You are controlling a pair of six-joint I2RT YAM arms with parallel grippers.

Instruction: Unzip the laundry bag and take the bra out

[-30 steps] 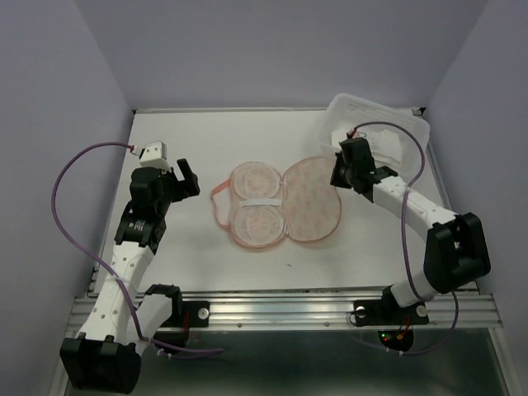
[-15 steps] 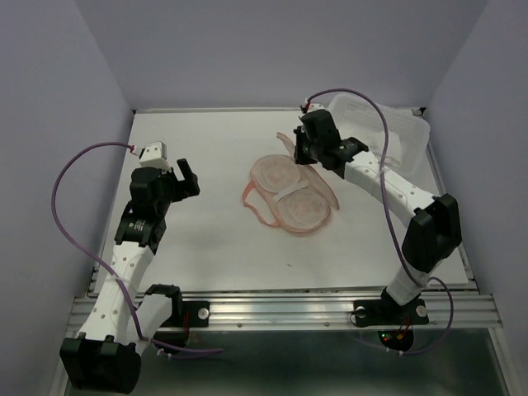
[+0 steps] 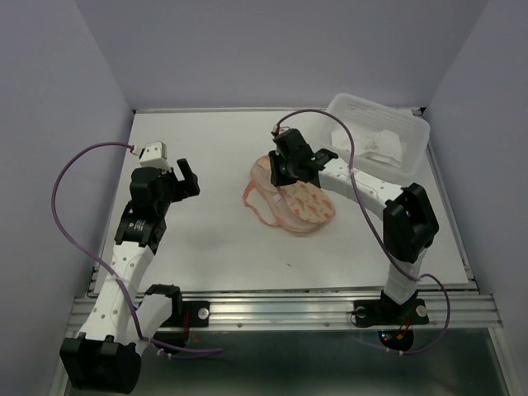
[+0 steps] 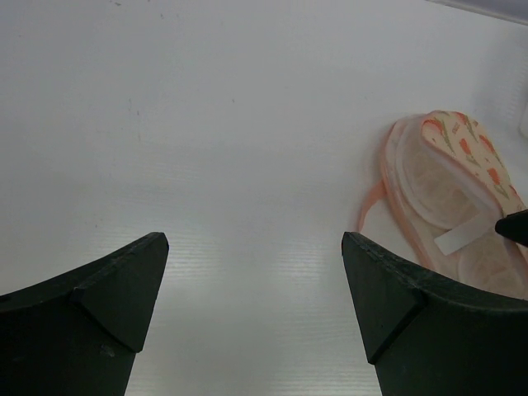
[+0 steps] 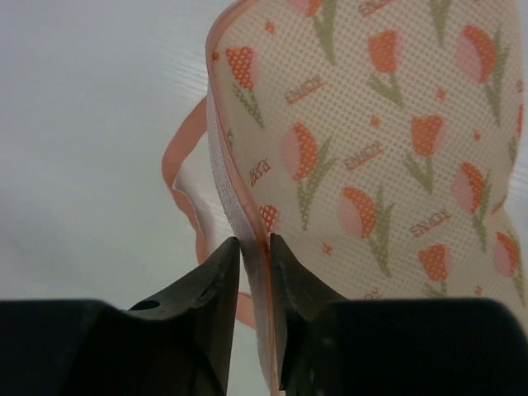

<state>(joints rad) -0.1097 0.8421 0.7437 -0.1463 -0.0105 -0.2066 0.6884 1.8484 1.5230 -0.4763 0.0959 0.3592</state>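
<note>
The laundry bag (image 3: 301, 206) is seen just right of the desk's middle, its printed flap raised over the white lining. Its pink rim is pinched between the nearly closed jaws of the right gripper (image 5: 254, 264). The flap is best swung slowly, with the pinch kept on the rim so that nothing slips. In the clear tub (image 3: 417, 132) at the far right corner white fabric (image 3: 371, 146) is seen, possibly the bra. The left gripper (image 4: 254, 247) is held near the left edge, its jaws wide and gripping nothing.

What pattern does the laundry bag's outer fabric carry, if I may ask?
The laundry bag shows orange-red tulips with green stems on cream; clearest in right wrist view.
</note>
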